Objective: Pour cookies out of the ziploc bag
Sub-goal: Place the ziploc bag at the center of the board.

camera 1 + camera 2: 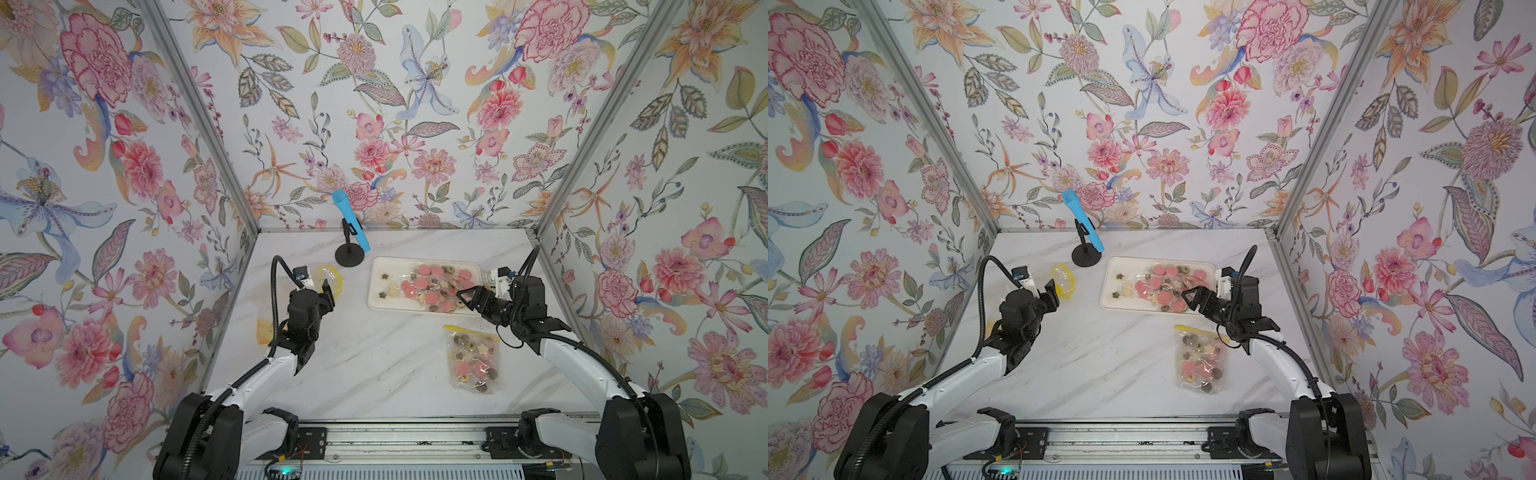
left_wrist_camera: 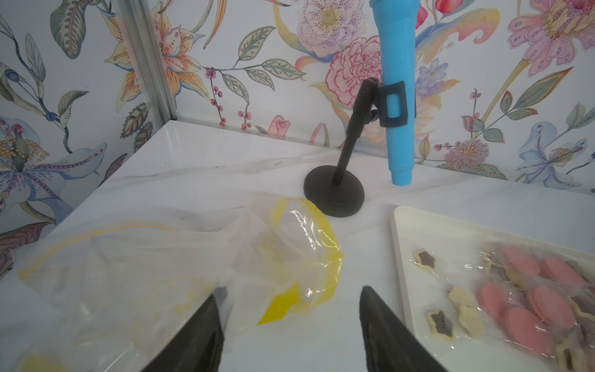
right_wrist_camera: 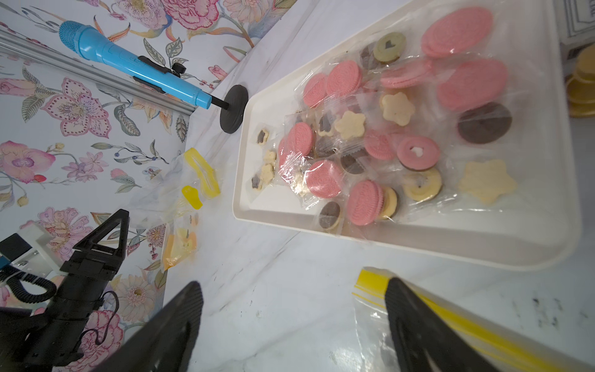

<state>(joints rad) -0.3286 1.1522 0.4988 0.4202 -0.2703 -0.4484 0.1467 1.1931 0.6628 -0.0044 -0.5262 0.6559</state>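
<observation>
Table: white marble-look top (image 1: 374, 365); clock positions are read from a top view, 12 at the back wall.
Cookies (image 1: 432, 286): heaped on a cream tray (image 1: 376, 291) at 1 o'clock. There are pink sandwich rounds, dark rounds, pale flower shapes and small stars with dark centres. Many are in clear wrappers.
Empty ziploc bag (image 2: 289, 257): lies crumpled on the table at 10 o'clock, with its yellow zip mouth gaping toward the tray.
Full ziploc bag (image 1: 473, 363): lies flat at 4 o'clock with more cookies inside, zip strip toward the tray.
Left gripper (image 1: 328, 293): released, jaws apart with nothing between them, just above the empty bag.
Right gripper (image 1: 469, 297): released, jaws wide, at the tray's near right corner.
Toy microphone (image 1: 351, 222): blue, clipped in a black stand (image 1: 350, 255) at 11 o'clock.
Writing: a white printed item (image 3: 578, 19) beyond the tray has text too small to read. The embossing on the pink cookies is not legible.
</observation>
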